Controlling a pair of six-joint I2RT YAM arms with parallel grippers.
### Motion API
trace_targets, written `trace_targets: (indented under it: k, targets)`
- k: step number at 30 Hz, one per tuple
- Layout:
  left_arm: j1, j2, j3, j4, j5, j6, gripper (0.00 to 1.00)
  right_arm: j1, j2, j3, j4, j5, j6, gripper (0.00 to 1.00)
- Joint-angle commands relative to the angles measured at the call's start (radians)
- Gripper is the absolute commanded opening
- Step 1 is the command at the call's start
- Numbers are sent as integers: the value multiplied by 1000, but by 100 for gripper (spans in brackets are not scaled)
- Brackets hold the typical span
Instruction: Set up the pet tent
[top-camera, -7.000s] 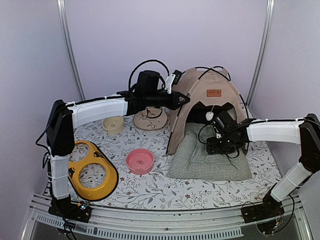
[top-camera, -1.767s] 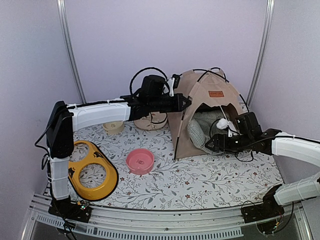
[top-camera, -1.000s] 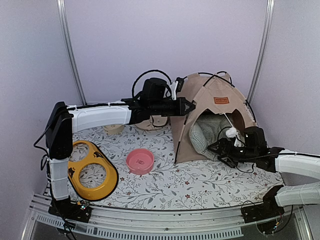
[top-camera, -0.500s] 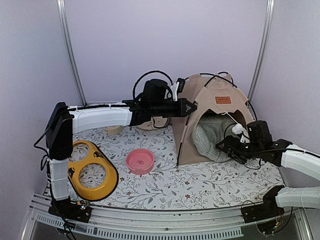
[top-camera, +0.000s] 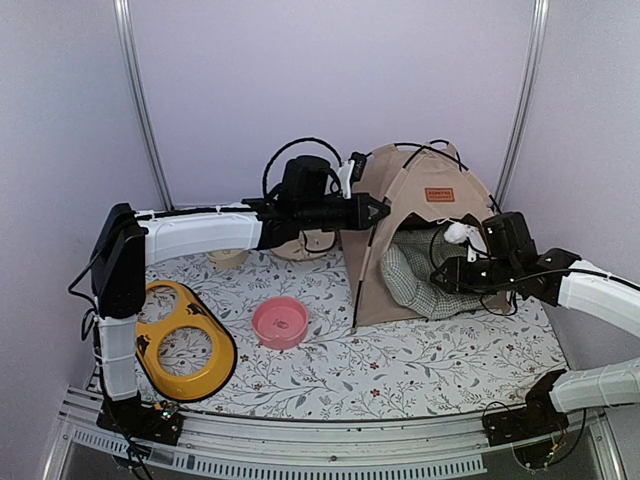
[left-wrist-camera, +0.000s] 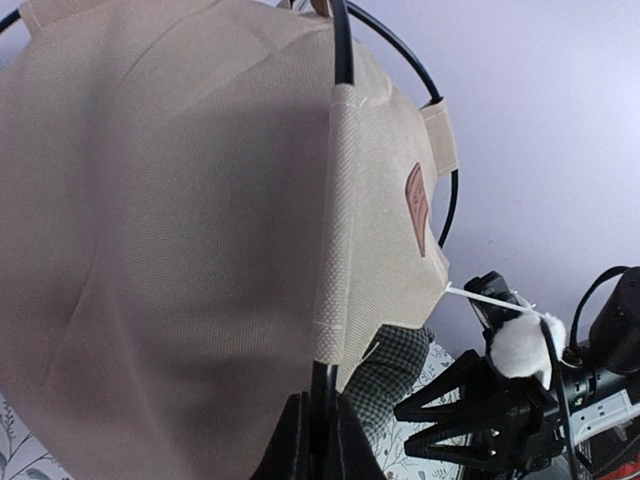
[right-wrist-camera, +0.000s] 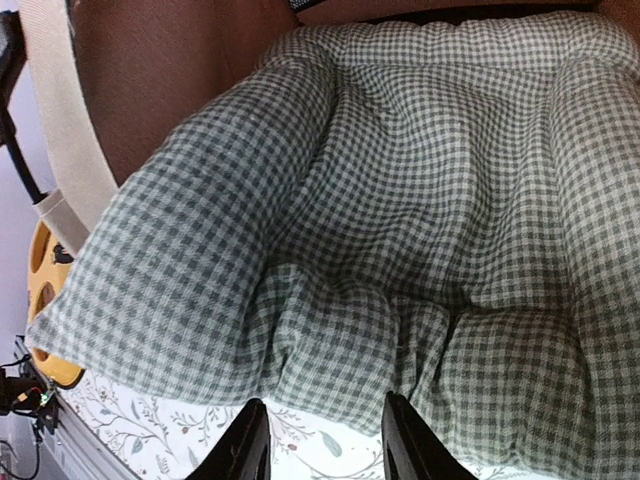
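Two grippers: left clamps tent; right parted, empty.
Surface: floral cloth, lilac walls.
Tent: upright, mouth facing near-right.

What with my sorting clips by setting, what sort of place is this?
Probably a robot test booth, not a home: plain lilac walls and metal posts enclose it, two robot arms are bolted to a rail, with a pet tent and pink bowl on a floral cloth.
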Motion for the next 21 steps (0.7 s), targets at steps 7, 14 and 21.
trace_targets:
  k: [7, 14, 21]
  targets:
    - [32, -19, -28, -52, 42, 43, 0, 79, 116, 78, -58, 187, -134, 48]
    - [35, -24, -24, -82, 11, 46, 0, 79, 91, 71, -216, 310, 61, 90]
    - [37, -9, -16, -100, 31, 52, 0, 79, 155, -10, -134, 176, 151, 99]
